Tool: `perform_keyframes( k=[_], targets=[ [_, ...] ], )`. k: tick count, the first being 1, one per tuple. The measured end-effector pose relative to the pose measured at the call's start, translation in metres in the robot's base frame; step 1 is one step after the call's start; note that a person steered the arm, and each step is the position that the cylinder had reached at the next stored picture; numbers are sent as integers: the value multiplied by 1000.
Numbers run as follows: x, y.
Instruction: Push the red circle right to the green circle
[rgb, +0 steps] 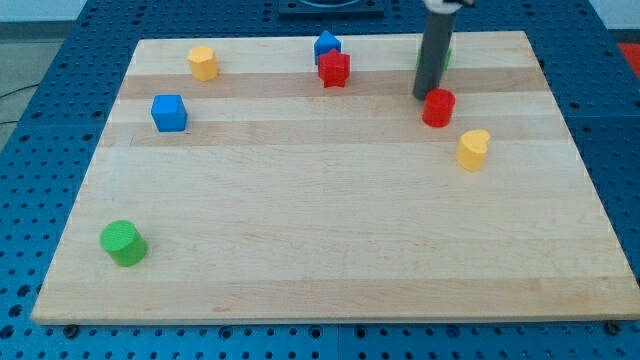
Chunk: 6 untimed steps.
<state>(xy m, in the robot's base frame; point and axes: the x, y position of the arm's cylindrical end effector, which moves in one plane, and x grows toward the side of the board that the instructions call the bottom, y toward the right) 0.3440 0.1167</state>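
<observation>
The red circle (437, 107) lies on the wooden board (330, 220) at the view's upper right. My tip (423, 96) is just at its upper left, touching or nearly touching it. The green circle (123, 243) sits far off at the view's lower left corner of the board. The rod rises from the tip to the view's top edge and hides most of a green block (445, 52) behind it.
A yellow block (473, 149) lies just lower right of the red circle. A red star-like block (334, 69) and a blue block (326, 44) sit at top centre. A blue cube (169, 112) and a yellow block (203, 62) sit at upper left.
</observation>
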Motion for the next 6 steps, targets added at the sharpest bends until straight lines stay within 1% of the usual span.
perform_keyframes(
  k=[1, 2, 3, 4, 5, 6],
  targets=[
    [8, 33],
    [6, 44],
    [13, 68],
    [44, 61],
    [69, -24],
    [62, -70]
  ],
)
